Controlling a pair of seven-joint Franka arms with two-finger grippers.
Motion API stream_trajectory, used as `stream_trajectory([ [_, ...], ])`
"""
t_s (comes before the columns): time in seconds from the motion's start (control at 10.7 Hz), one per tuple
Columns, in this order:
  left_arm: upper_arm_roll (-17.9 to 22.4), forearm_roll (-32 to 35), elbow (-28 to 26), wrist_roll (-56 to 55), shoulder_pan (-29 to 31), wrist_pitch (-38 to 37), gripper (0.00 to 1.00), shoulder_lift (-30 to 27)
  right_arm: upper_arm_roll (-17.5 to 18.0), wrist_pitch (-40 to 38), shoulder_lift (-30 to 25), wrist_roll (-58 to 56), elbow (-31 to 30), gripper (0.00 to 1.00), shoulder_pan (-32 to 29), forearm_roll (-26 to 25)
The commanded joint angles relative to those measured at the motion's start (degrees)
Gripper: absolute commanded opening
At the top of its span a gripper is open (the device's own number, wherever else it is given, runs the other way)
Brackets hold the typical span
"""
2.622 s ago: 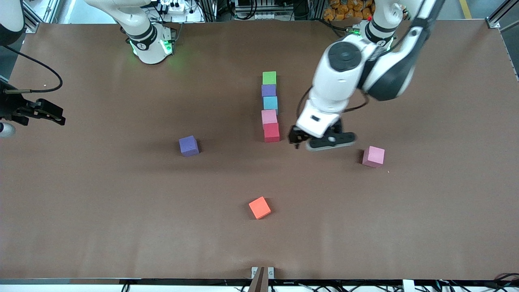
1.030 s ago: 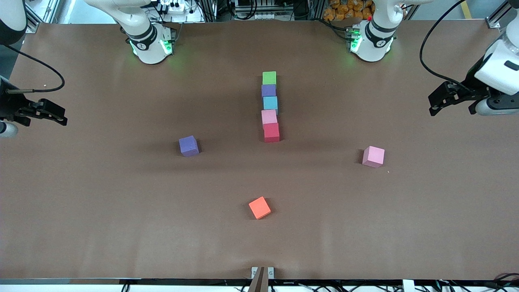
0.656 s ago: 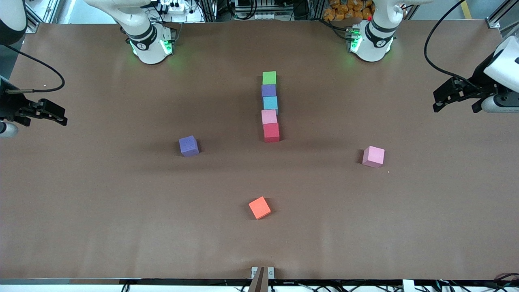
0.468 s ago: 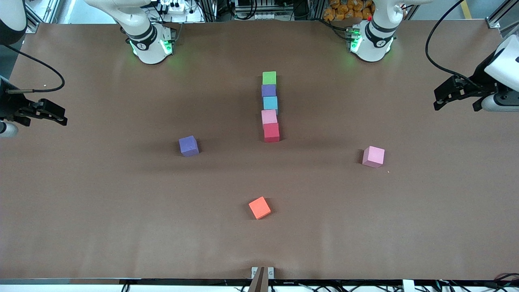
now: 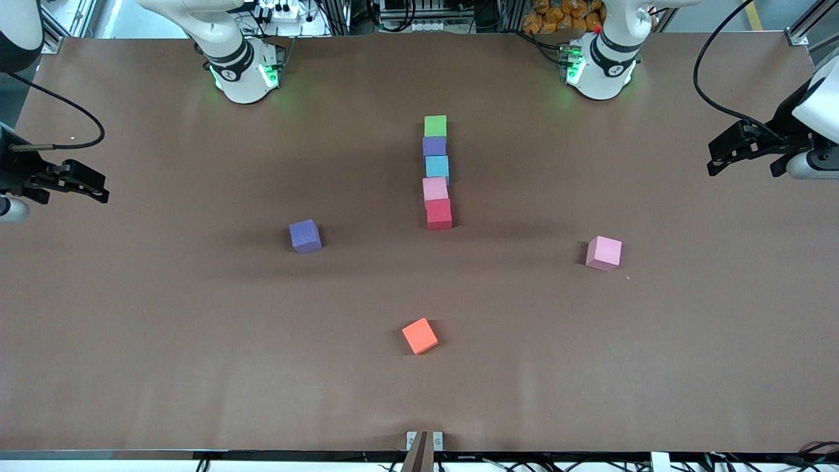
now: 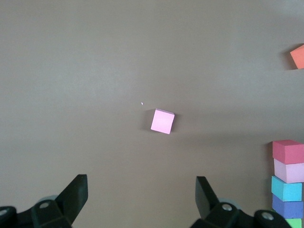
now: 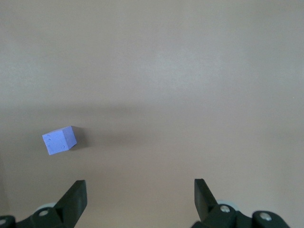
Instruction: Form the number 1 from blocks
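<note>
Right claw [image 5: 84,185] hangs open and empty over its end of the matte brown bench [image 5: 196,367]. Loose cubes: purple [image 5: 305,236], orange [image 5: 419,335], pink [image 5: 604,253]. A touching five-cube column [image 5: 436,172] runs 12 to 6 o'clock: green, purple, blue, pink, red. Left claw [image 5: 735,152] open over its end.

Both arms are glossy white with black joint bands; each round base glows green at its collar. The left hand [image 5: 747,154] and right hand [image 5: 69,183] are black, with black cables looping to them and silver screws at the finger roots.
</note>
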Motion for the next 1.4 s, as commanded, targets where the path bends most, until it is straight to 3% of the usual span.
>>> stream_trajectory([
  [0.0, 0.6, -1.3, 0.1, 1.3, 0.0, -1.8, 1.00, 0.0, 0.3, 0.1, -0.5, 0.6, 0.0, 1.00, -0.3, 0.2],
  [1.31, 1.4, -0.5, 0.4, 0.9, 0.3, -1.4, 1.00, 0.3, 0.3, -0.1, -0.5, 0.2, 0.2, 1.00, -0.5, 0.5],
])
